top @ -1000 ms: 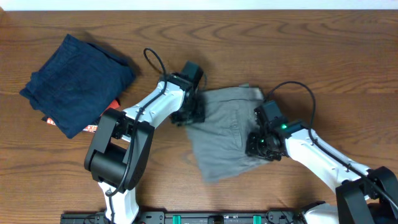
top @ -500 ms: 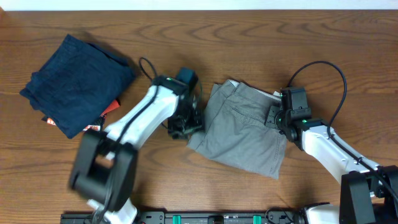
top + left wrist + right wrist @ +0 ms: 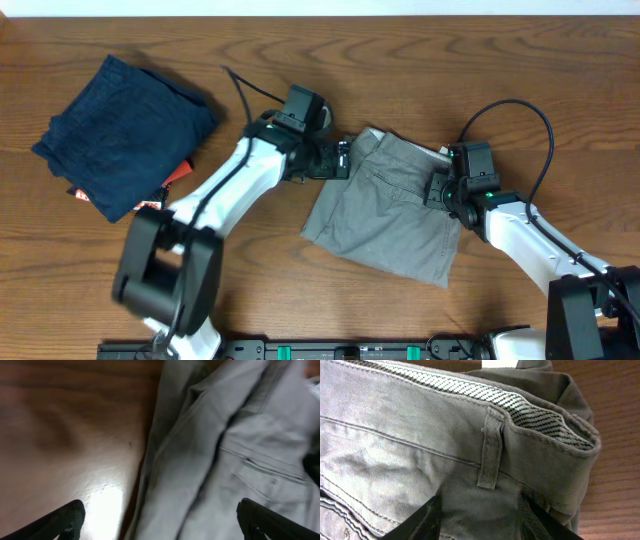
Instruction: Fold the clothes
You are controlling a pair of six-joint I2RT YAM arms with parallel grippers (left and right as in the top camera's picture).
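The clothes (image 3: 385, 215), grey-olive trousers, lie folded into a rough rectangle at the table's middle. My left gripper (image 3: 341, 160) hovers at their upper left corner. In the left wrist view it (image 3: 162, 522) is wide open over the trousers' edge (image 3: 225, 435) and bare wood, holding nothing. My right gripper (image 3: 440, 190) sits at the trousers' right edge. The right wrist view shows it (image 3: 482, 520) part open, its dark fingers (image 3: 422, 520) either side of a loose fold of the waistband (image 3: 445, 435) just below a belt loop (image 3: 490, 455).
A dark navy folded garment (image 3: 125, 130) lies at the far left with something red (image 3: 175, 175) poking out under its right corner. The wooden table (image 3: 520, 70) shows on all sides. Black cables loop above each wrist.
The left gripper has let go of the trousers' left edge, opened wide and swung up to their upper left corner. The trousers were drawn right earlier and now lie still. The right jaws have widened.
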